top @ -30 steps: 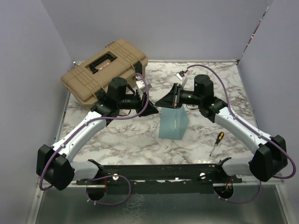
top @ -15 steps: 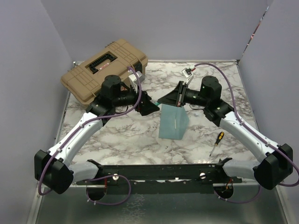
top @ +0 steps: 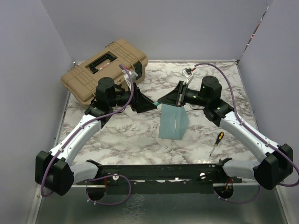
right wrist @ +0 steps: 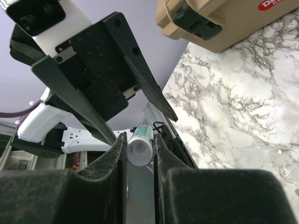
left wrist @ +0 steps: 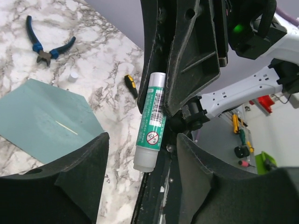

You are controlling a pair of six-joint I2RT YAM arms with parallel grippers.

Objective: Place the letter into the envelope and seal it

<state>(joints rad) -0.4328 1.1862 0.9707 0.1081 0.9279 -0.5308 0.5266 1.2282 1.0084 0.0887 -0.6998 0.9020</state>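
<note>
**Hands: 2**
- Your right hand [right wrist: 139, 138]: fingers clamped narrow on one green-and-white cylindrical glue stick [left wrist: 152, 119]. It grips the stick near one end. The rest of the tube points toward your left hand.
- Your left hand [top: 150, 103]: black foam pads [left wrist: 79, 168] spread wide and holding nothing. In the left wrist view the stick's free end sits in the gap between the pads and appears to touch neither.
- Both hands are raised above the counter, tip to tip.

**Glue sticks: 1**
- Held as above. It has a barcode label and a white end.

**Envelopes: 1**
- Flat teal paper envelope [top: 174, 122], lying on the white-and-grey marbled counter [top: 126, 135], just on the near side of the two hands. No hand touches it. A thin pale line crosses its face.

**Screwdrivers: 1**
- Yellow-and-black handled screwdriver [top: 216, 142], on the counter to the right of the envelope and apart from it.

**Pliers: 1**
- Blue-handled pair [left wrist: 46, 46], lying on the counter beyond the envelope.

**Small white round pieces: 1**
- One [left wrist: 72, 74], between the pliers and the envelope. It is too small to identify.

**Cases: 1**
- Tan plastic toolbox with black latches [top: 105, 70], lid down, at the far left corner of the counter.
</note>
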